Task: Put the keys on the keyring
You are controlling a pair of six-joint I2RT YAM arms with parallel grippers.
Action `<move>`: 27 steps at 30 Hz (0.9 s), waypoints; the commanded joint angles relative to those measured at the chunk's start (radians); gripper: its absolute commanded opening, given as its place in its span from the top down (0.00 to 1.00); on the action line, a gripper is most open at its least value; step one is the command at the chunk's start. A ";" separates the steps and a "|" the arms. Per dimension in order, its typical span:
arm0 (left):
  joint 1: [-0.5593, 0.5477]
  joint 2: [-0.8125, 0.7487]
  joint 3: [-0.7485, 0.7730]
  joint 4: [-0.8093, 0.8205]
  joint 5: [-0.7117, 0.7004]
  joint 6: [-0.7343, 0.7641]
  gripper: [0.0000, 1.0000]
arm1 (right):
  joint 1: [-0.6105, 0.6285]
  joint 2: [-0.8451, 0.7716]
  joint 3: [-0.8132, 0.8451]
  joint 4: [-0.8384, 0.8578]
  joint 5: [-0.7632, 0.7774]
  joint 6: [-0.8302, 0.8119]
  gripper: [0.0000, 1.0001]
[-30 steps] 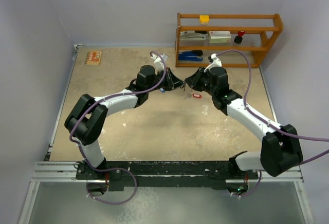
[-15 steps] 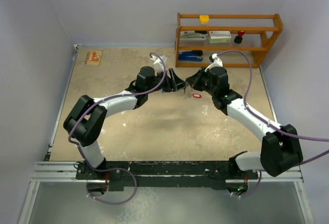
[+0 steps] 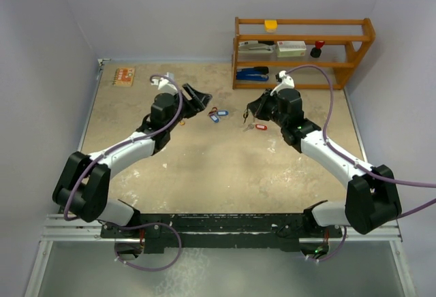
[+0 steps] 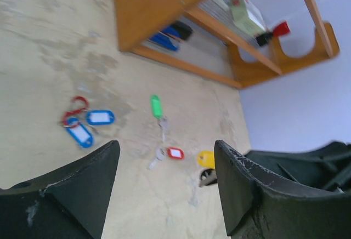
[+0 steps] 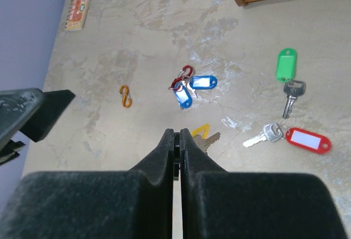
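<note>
Right gripper (image 5: 176,136): jaws pressed together, pinching the yellow-tagged key (image 5: 204,131). Its tag and blade stick out just to the right of the fingertips, and it is held clear of the table (image 3: 225,167).

Left gripper (image 3: 201,97): jaws spread wide, nothing between them, raised off the surface. It stands well apart from the right gripper, with the loose keys lying between the two.

Seen from the right gripper:
- Two blue-tagged keys (image 5: 202,81) lie just ahead of the fingertips. They are hooked on a red keyring (image 5: 184,75), which lies on their far side.
- The red-tagged key (image 5: 307,140) lies flat to the right, level with the fingertips, its blade pointing back toward the claw.
- The green-tagged key (image 5: 286,66) lies ahead and to the right, beyond the red-tagged one, tag at the far end and blade at the near end. The two are close together; whether they touch cannot be told.
- An orange figure-8 clip (image 5: 126,96) lies ahead and to the left, on its own.
- A small printed card (image 5: 77,11) lies far ahead on the left, by the wall.

Seen from the left gripper, the green-tagged and red-tagged keys show in the gap between its fingers, and the blue-tagged pair lies off toward one side.

A wooden shelf rack (image 3: 303,21) stands against the wall beyond the right gripper, holding assorted small items.
</note>
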 commanded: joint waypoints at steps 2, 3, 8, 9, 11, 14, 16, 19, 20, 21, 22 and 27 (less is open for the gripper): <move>0.039 -0.085 -0.061 0.012 -0.149 -0.051 0.34 | 0.013 -0.002 0.011 0.115 -0.028 -0.199 1.00; 0.040 -0.086 -0.063 0.018 -0.145 -0.050 0.34 | 0.023 -0.007 -0.007 0.137 -0.036 -0.242 1.00; 0.039 -0.076 -0.063 0.034 -0.134 -0.056 0.34 | 0.063 -0.086 -0.137 0.324 -0.056 -0.404 1.00; 0.040 -0.072 -0.062 0.035 -0.132 -0.056 0.34 | 0.064 -0.097 -0.148 0.336 -0.051 -0.419 1.00; 0.041 -0.071 -0.064 0.040 -0.132 -0.059 0.34 | 0.065 -0.107 -0.157 0.341 -0.052 -0.437 1.00; 0.041 -0.072 -0.067 0.046 -0.133 -0.062 0.35 | 0.065 -0.097 -0.150 0.331 -0.052 -0.440 1.00; 0.041 -0.074 -0.069 0.048 -0.136 -0.062 0.35 | 0.065 -0.084 -0.142 0.325 -0.060 -0.438 1.00; 0.044 -0.081 -0.077 0.049 -0.146 -0.063 0.35 | 0.067 -0.064 -0.130 0.319 -0.075 -0.432 1.00; 0.044 -0.087 -0.081 0.051 -0.152 -0.065 0.35 | 0.068 -0.058 -0.125 0.318 -0.077 -0.430 1.00; 0.046 -0.092 -0.088 0.054 -0.158 -0.066 0.35 | 0.069 -0.052 -0.120 0.313 -0.080 -0.428 1.00; 0.047 -0.098 -0.093 0.056 -0.164 -0.069 0.35 | 0.071 -0.045 -0.114 0.307 -0.080 -0.427 1.00; 0.055 -0.137 -0.133 0.074 -0.208 -0.081 0.35 | 0.103 0.042 -0.044 0.241 -0.089 -0.407 1.00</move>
